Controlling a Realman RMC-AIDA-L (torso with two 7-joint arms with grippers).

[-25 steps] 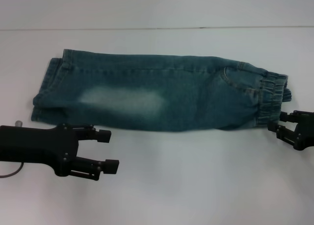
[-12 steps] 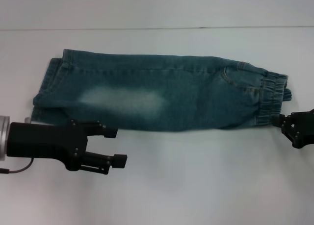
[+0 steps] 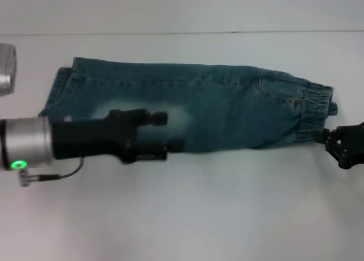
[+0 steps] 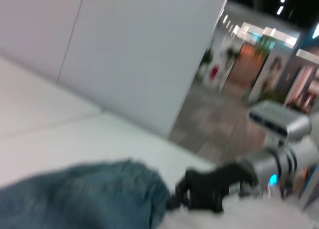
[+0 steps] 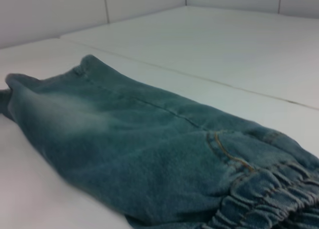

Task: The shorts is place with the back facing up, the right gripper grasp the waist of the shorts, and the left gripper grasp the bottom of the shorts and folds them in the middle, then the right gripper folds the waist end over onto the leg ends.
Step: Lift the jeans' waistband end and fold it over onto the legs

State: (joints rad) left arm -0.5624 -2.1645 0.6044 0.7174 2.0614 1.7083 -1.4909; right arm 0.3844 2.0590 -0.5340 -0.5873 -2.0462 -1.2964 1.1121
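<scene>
Item 1, shorts (image 3: 216, 110): denim, already folded lengthwise into one long strip. You see them lying flat across the white table (image 3: 227, 215), the leg ends toward the robot's left and the elastic waist (image 3: 315, 110) toward its right. A pale faded patch shows on the leg half, and a stitched pocket sits near the waist.

Item 2, left gripper (image 3: 165, 133): you find it over the leg half of the shorts, above the faded patch, pointing toward the waist. Its two fingers (image 3: 156, 118) stand wide apart, with nothing visibly between them. The arm's silver cuff carries a green light.

Item 3, right gripper (image 3: 330, 140): you find it at the table's right edge, its tips at the near corner of the waist. Its jaws are closed on the cloth. The left wrist view shows this same gripper (image 4: 197, 191) dark against the waist end of the shorts (image 4: 89, 196), right at the cloth.
</scene>
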